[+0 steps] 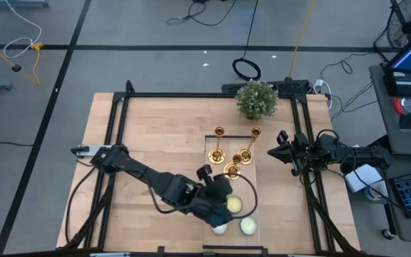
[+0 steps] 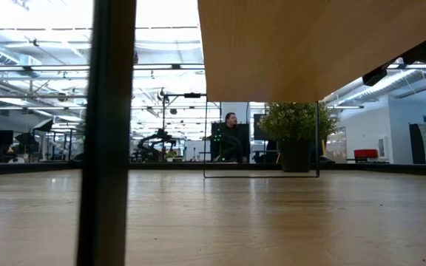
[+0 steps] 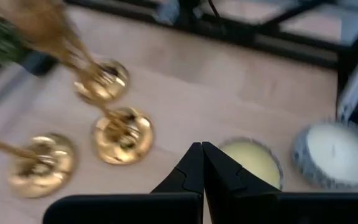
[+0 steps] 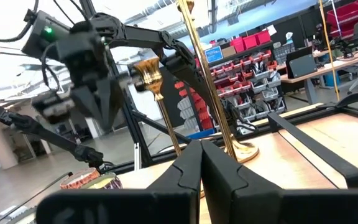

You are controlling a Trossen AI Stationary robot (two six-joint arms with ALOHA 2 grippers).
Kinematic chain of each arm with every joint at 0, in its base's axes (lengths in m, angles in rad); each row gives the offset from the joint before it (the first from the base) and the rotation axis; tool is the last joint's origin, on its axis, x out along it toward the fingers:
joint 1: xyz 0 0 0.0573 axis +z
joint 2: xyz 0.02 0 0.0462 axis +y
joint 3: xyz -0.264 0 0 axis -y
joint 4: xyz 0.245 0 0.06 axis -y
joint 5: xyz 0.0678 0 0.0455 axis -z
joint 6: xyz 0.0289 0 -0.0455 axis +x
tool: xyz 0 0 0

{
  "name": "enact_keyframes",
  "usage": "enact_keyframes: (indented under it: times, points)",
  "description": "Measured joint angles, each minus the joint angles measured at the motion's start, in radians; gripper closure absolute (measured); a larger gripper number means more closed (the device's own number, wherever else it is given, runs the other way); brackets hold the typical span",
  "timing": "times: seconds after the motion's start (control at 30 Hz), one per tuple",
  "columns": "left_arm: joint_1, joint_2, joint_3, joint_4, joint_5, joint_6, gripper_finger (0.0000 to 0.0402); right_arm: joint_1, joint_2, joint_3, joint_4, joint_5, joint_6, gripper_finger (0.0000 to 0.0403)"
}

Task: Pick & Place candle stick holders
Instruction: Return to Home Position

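Three candle stick holders [image 1: 218,154] stand upright, pointing up

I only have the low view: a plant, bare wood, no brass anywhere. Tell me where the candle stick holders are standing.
Observer: All three candle stick holders stand upright and close together on top of the raised wooden shelf, in front of the plant.
Operator: Good. Now report both claws.
Observer: Both are shut and empty. The left claw hovers between the holders' bases and a pale yellow candle. The right claw hangs off to the holders' right.
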Motion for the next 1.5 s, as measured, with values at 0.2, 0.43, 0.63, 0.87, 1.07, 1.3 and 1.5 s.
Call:
enact_keyframes:
  times: [0.2,0.43,0.63,0.87,1.07,1.3,1.5]
  points:
    - [-0.015,-0.062,0.0,-0.003,-0.141,-0.029,0.0402,0.0,0.0,0.0,0.0,0.0,0.0,0.0399]
    - [-0.026,-0.11,0.001,-0.033,-0.128,-0.02,0.0402,0.0,0.0,0.0,0.001,0.0,0.0,0.0399]
    - [-0.059,-0.117,0.0,-0.09,-0.065,-0.054,0.0402,0.0,0.0,0.0,0.001,0.0,0.0,0.0399]
    - [-0.115,-0.117,0.0,-0.185,-0.043,-0.158,0.0402,0.0,0.0,0.0,0.001,0.0,0.0,0.0398]
    - [-0.179,-0.117,0.0,-0.192,-0.037,-0.26,0.0402,0.0,0.0,0.0,0.0,0.0,0.0,0.0398]
    - [-0.246,-0.117,0.0,-0.179,-0.036,-0.372,0.0402,0.0,0.0,0.0,0.0,0.0,0.0,0.0399]
    - [-0.276,-0.117,0.0,-0.176,0.055,-0.395,0.0402,0.0,0.0,0.0,0.0,0.0,0.0,0.0399]
